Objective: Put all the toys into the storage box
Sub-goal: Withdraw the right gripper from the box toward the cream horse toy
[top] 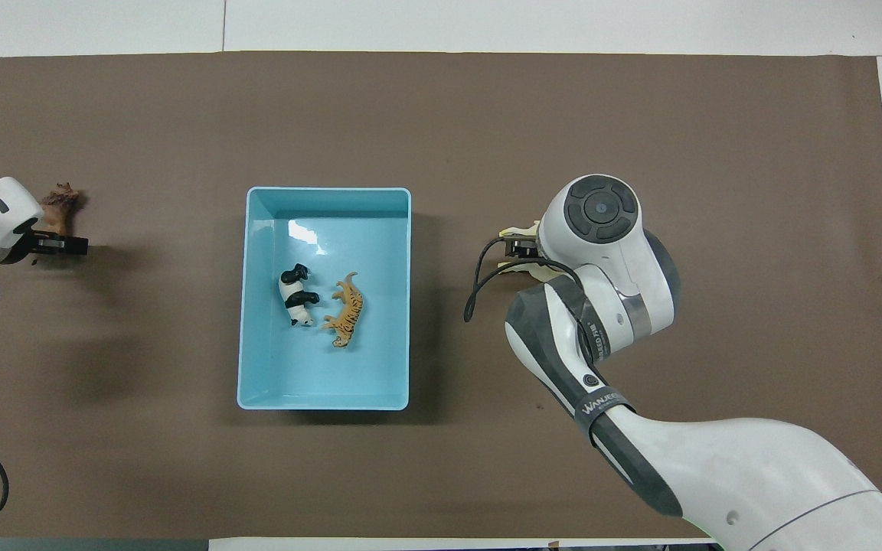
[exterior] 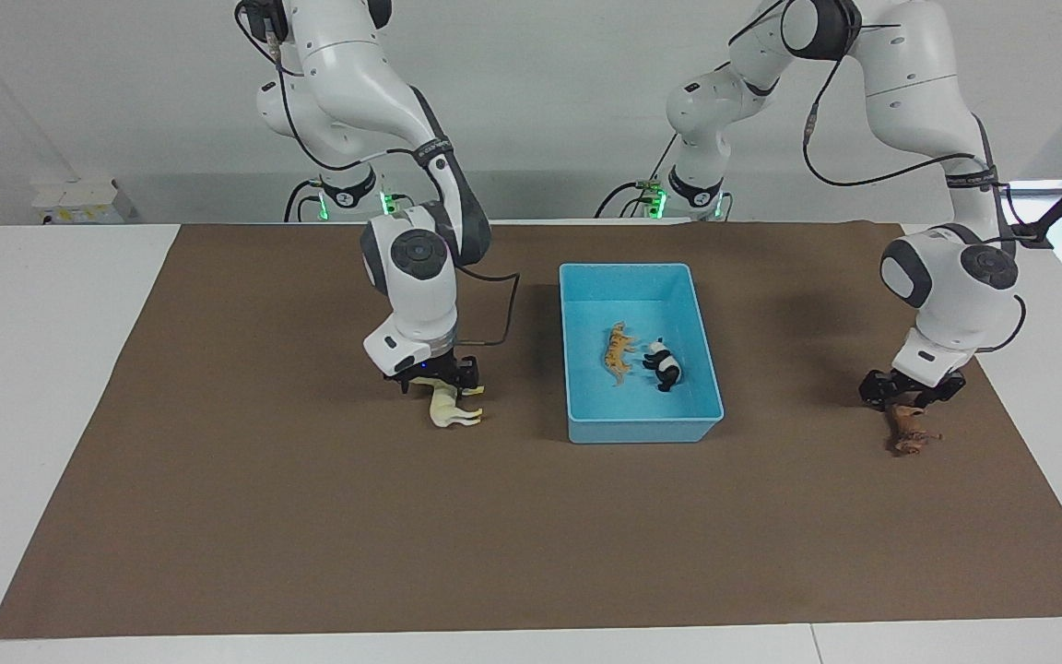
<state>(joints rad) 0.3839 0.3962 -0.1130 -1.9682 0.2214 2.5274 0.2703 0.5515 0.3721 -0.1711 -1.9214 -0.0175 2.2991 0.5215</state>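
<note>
L gripper (exterior: 909, 395) sits low over the lion (exterior: 907, 432), closure unclear. R gripper (exterior: 434, 381), spread, straddles the horse (exterior: 451, 409) lying on its side beside the storage box (exterior: 577, 350); tiger, panda inside.

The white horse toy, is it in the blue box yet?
Not yet. The white horse lies on the brown mat beside the blue box, under the right claw. Only the tiger and panda are inside.
</note>
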